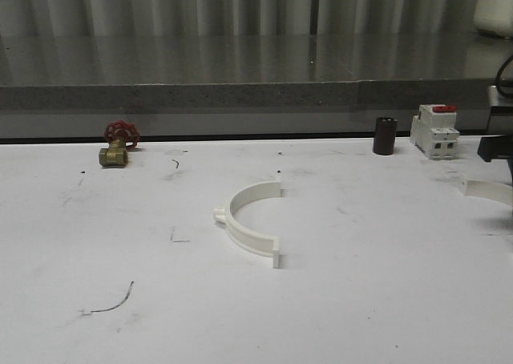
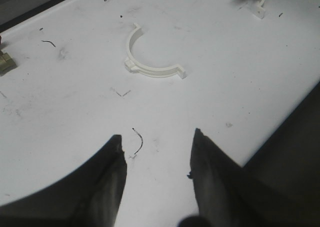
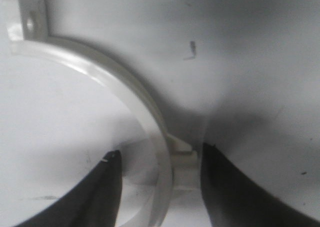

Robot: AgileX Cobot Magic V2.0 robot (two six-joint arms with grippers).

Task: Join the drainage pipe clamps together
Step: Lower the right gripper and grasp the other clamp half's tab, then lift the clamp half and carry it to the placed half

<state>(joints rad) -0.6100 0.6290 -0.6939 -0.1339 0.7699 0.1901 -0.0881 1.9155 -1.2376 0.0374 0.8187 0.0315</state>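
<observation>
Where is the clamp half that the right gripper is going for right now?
In the front view, that clamp half lies at the table's far right edge, just in front of the circuit breaker; the open right gripper straddles its band.

No legible text or labels.

The left gripper (image 2: 157,174) has two dark, nearly black fingers (image 2: 107,187) that broaden toward their base and taper to blunt tips with slightly chipped inner edges. The right gripper (image 3: 157,187) has the same dark, matte, curved fingers (image 3: 235,192). In the front view, its black body (image 1: 498,147) has a dark cable looped above.
</observation>
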